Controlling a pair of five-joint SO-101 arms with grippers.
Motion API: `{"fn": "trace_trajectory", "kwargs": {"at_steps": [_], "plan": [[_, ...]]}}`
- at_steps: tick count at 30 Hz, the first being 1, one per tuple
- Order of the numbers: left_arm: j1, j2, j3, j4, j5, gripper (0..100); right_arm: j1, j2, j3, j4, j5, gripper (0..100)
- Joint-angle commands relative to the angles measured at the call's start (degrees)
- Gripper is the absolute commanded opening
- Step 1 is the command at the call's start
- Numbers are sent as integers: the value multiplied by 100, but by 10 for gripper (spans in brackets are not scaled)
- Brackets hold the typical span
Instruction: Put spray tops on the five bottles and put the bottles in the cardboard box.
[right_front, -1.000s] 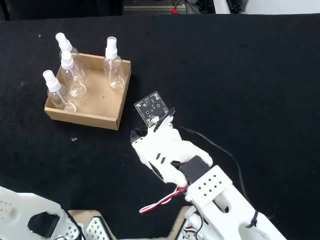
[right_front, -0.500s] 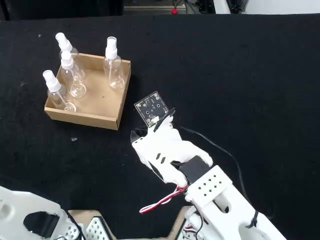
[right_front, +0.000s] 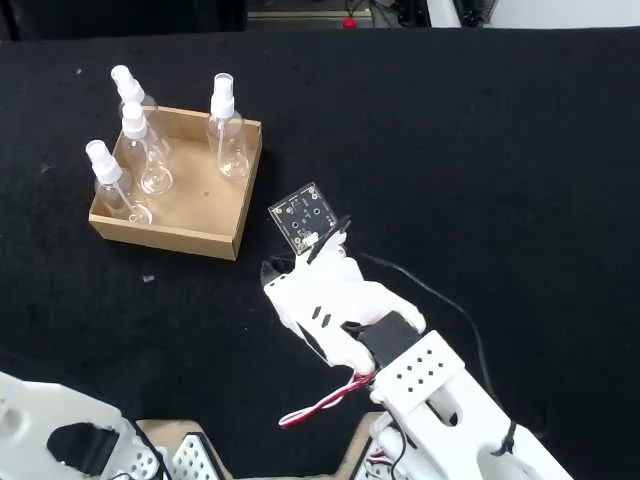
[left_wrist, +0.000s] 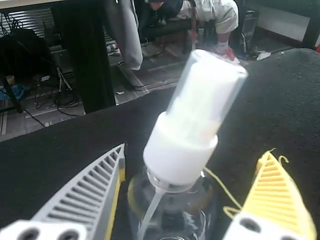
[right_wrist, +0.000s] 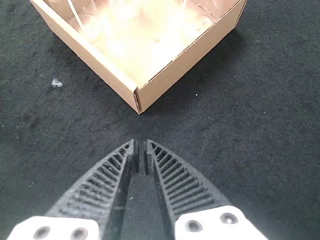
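A clear bottle with a white spray top (left_wrist: 195, 120) leans between the grey and yellow fingers of my left gripper (left_wrist: 194, 151), which is open above the black table. The cardboard box (right_front: 165, 235) sits at the table's back left. Three capped bottles (right_front: 225, 125) (right_front: 140, 150) (right_front: 108, 185) stand in it, and a further one (right_front: 128, 88) is at its far edge. My right gripper (right_wrist: 140, 145) is shut and holds nothing, low over the cloth just short of the box's near corner (right_wrist: 137, 95). From above, this right gripper (right_front: 272, 268) is right of the box.
The black cloth (right_front: 480, 150) covers the whole table, bare to the right and back. A small white speck (right_wrist: 56, 83) lies near the box. The left arm's white body (right_front: 50, 420) is at the front left corner. Beyond the table's far edge are a chair and cables.
The left arm's white body at the front left corner shifted slightly a second ago and has been still since. The right arm, box and bottles have not moved.
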Motion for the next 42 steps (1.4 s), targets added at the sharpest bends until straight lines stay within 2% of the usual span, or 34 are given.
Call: {"fn": "trace_trajectory", "kwargs": {"at_steps": [1,13,19,30,42], "plan": [[-40,-70,-31,-105,-44,381,-53,-40,-13,-114,53,26],[-40,-70,-22,-123,-44,377,-53,-40,-13,-114,53,26],[-40,-123,-22,-132,-44,252,-53,-40,-13,-114,53,26],[-31,-176,92,-132,-44,259,-53,-40,-13,-114,53,26],[224,-1415,1112,-123,-35,256,-53,-40,-13,-114,53,26]]}}
